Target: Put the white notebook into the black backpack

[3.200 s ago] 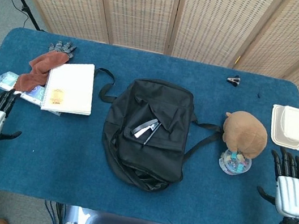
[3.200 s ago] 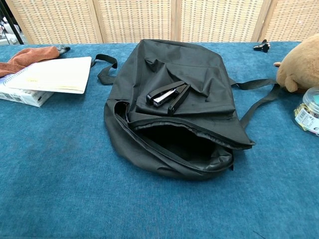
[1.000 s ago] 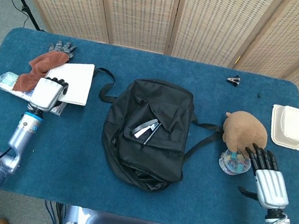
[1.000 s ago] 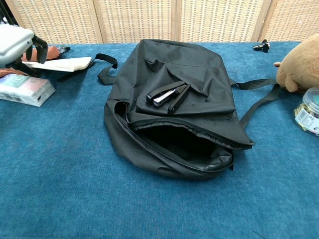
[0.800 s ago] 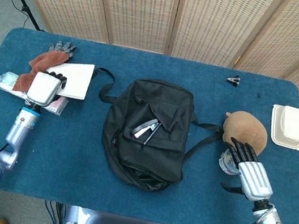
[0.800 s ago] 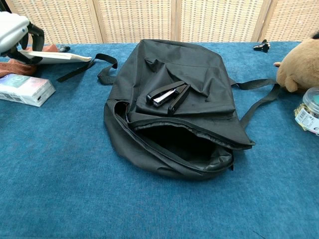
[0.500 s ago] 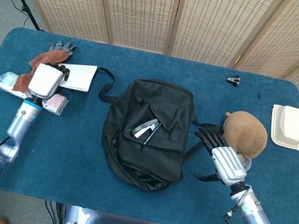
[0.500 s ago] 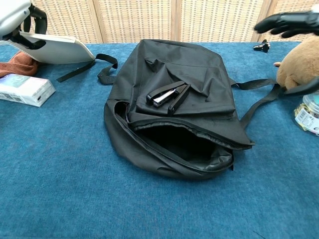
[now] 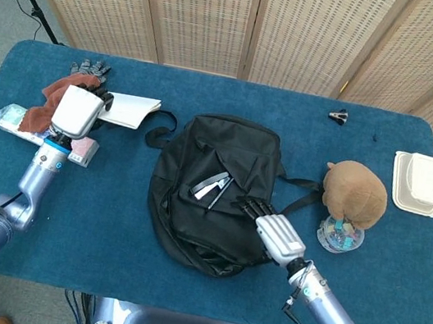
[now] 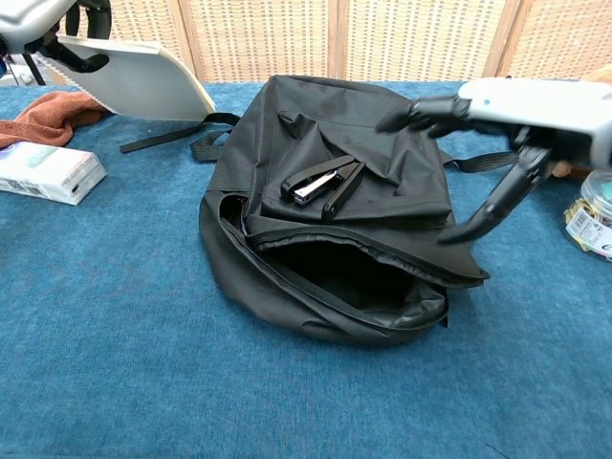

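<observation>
The white notebook (image 9: pixel 132 110) (image 10: pixel 143 84) is lifted off the table and tilted, gripped at its spiral edge by my left hand (image 9: pixel 76 112) (image 10: pixel 43 21) at the far left. The black backpack (image 9: pixel 212 190) (image 10: pixel 335 201) lies in the middle of the table with its mouth (image 10: pixel 339 273) unzipped and facing the front edge. A black stapler (image 9: pixel 214 187) (image 10: pixel 323 184) rests on top of the bag. My right hand (image 9: pixel 275 232) (image 10: pixel 507 124) hovers with fingers spread over the backpack's right front side, holding nothing.
A rust cloth (image 9: pixel 53 93) (image 10: pixel 43 113), a grey glove (image 9: pixel 89 69) and a small box (image 9: pixel 16 118) (image 10: pixel 46 174) lie at the left. A brown plush toy (image 9: pixel 354 193), a clear jar (image 9: pixel 340 235), a white food box (image 9: pixel 416 182) and a black clip (image 9: pixel 339 115) are at the right.
My left hand has lifted the notebook and carried it right toward the backpack. My right hand swung left from beside the plush toy to above the bag's right side.
</observation>
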Controlling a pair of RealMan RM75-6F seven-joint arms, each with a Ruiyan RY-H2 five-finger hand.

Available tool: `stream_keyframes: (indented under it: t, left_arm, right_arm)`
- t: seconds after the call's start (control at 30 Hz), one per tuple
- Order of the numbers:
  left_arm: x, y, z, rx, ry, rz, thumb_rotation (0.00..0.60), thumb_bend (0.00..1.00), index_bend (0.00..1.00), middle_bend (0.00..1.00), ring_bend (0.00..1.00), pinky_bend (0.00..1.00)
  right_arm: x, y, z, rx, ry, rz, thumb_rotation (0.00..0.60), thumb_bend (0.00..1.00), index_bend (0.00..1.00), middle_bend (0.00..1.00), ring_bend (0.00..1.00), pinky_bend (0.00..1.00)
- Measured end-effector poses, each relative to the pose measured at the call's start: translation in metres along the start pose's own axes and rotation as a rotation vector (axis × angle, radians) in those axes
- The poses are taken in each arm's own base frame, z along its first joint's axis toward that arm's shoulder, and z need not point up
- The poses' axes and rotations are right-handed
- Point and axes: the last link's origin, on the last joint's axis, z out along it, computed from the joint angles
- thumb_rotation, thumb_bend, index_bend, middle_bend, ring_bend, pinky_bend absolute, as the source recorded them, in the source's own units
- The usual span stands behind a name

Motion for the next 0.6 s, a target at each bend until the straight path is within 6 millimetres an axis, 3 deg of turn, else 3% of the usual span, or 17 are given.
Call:
stream_keyframes:
  t: [0.23,0.6]
  left_arm:
    - [0.004,0.001,0.002,0.004,0.006,-0.001,0.600,0.42,0.78,0.64,0.61,0.69]
    - [0.001,0.000,-0.003,0.021,-0.002,-0.021,0.600,0.43,0.78,0.65,0.61,0.69]
  right_arm:
    - [-0.022,-0.014,0.007,0.023,-0.022,-0.028,0.600,0.00,0.12,0.09,0.03,0.06]
    - [-0.044,-0.015,0.026,-0.008,-0.028,-0.019,0.600,0.00,0.11,0.09,0.03,0.06]
